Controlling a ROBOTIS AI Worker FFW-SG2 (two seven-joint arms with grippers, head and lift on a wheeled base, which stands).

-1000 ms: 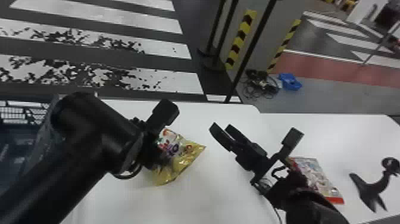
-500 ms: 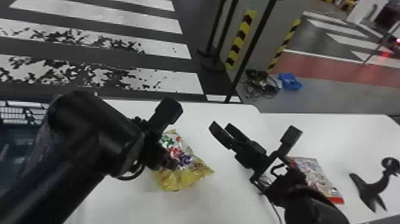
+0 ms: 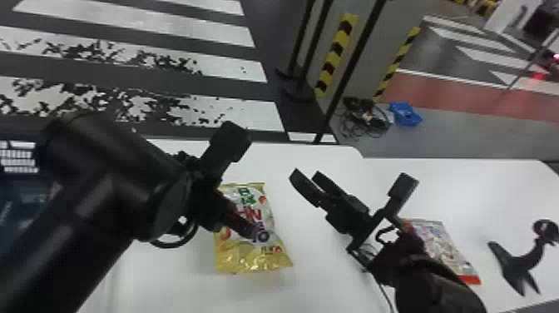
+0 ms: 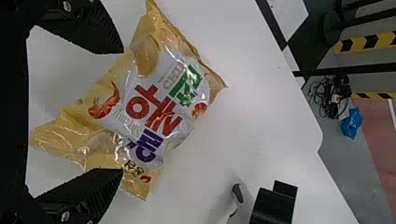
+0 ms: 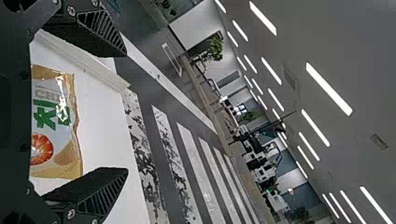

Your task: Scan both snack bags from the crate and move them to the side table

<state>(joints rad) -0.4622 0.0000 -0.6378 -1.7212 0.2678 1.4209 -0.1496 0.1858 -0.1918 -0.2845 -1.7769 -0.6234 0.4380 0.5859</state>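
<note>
See left gripper (image 4: 122, 111) with jaws apart over gold bag (image 4: 154, 102), lying on white table (image 3: 324, 258); see right gripper (image 5: 126, 112), jaws apart too; find red-edged bag (image 3: 444, 245) on side table (image 3: 490, 187). Could lose gold bag mid-lift by closing off-centre on loose foil edge

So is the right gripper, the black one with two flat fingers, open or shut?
Open: the right gripper has its fingers well apart, white table showing between them.
</note>
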